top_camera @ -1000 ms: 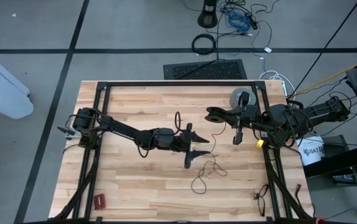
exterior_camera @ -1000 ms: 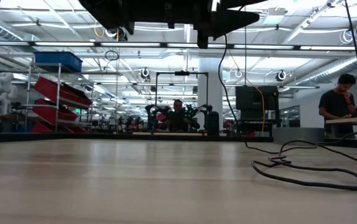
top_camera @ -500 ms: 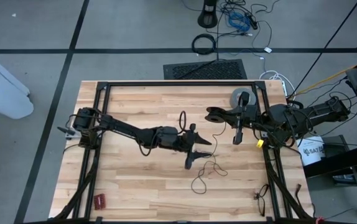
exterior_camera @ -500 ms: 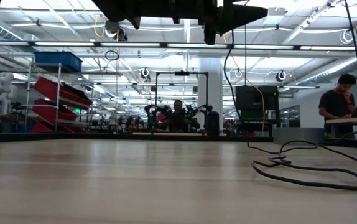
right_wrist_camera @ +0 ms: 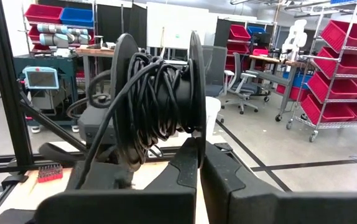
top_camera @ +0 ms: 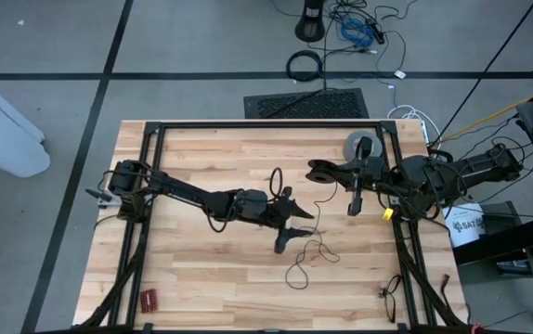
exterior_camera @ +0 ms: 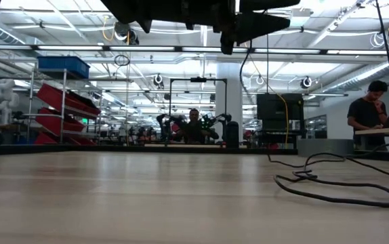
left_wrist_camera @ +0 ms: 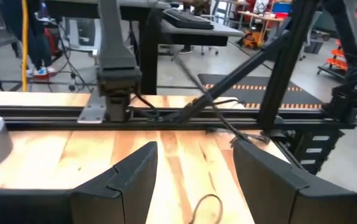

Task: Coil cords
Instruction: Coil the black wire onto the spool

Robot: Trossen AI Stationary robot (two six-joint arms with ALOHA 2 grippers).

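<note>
Compared with a second ago, the left arm has barely moved, and its gripper has only turned slightly. The right arm has not moved.

The left gripper hangs above the middle of the wooden table with its two fingers spread apart and nothing between them. In the left wrist view the dark fingers frame bare wood and a small loop of the cord.

The cord lies loose on the table just right of centre, toward the near edge, in a few untidy curls. One strand rises from it to the right arm. In the low view the cord trails across the tabletop on the right.

The right gripper is over the right half of the table with its fingers pressed together. Whether the strand is pinched there cannot be told. In the right wrist view a black spool wound with cord is held by its rim in the fingertips.

A grey roll of tape lies near the far right corner. A small red object rests near the near left corner. A person stands in the room beyond the table.
</note>
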